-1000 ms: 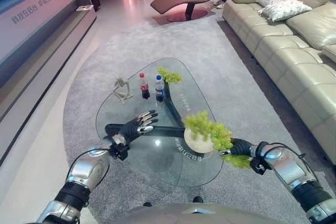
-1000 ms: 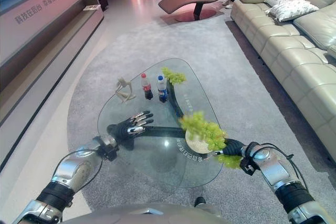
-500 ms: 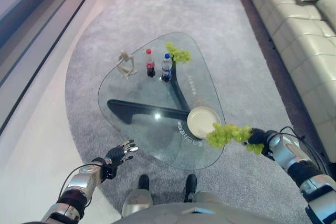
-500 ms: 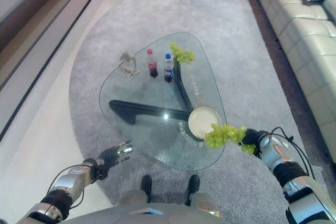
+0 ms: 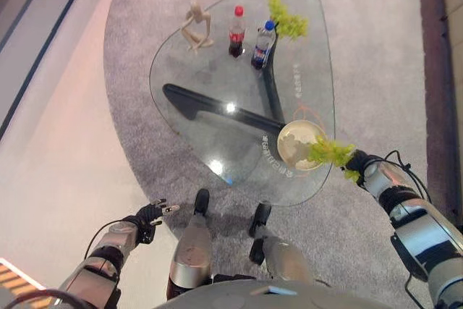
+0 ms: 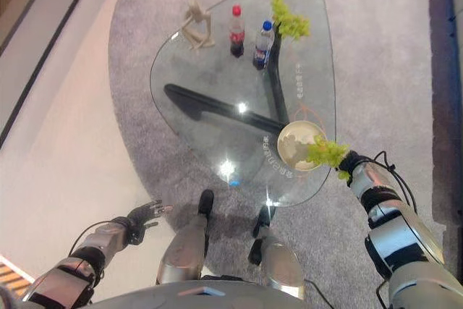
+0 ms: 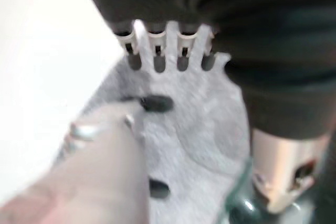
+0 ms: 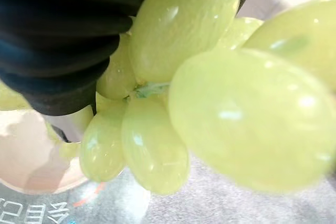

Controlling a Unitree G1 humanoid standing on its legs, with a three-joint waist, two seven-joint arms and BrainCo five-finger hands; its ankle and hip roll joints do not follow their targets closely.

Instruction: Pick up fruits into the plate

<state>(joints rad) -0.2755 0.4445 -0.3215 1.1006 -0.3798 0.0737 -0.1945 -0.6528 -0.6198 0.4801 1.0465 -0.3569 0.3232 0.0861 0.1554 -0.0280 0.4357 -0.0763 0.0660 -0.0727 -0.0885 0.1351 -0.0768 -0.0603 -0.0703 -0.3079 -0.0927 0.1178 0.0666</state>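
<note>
Looking down more steeply than a second ago, so the camera has clearly tipped toward the floor; the glass worktop point(image 5: 217, 92) and everything on it just slide in the picture, they don't actually move. What really changes: the left robot hand point(image 5: 150, 213) has dropped off the worktop and now hangs low over the edge of the grey rug point(image 5: 376, 48), fingers straight and spread, holding nothing. The right robot hand point(image 5: 354, 160) stays clamped on the grape bunch point(image 5: 329, 152), which a second ago sat over the plate point(image 5: 295, 141) and now hangs just off the plate's rim, on the right robot hand's side. So to me the drop isn't done yet; the grapes need to come back over the plate and be let go. A second grape bunch point(image 5: 287, 24) waits at the far end of the worktop, well away from both robot hands, next to two bottles point(image 5: 249, 34) and a little figurine point(image 5: 194, 23). Hard to make out: the right wrist view is mostly grapes up close, so most of the fingers around the stem are hidden.
</note>
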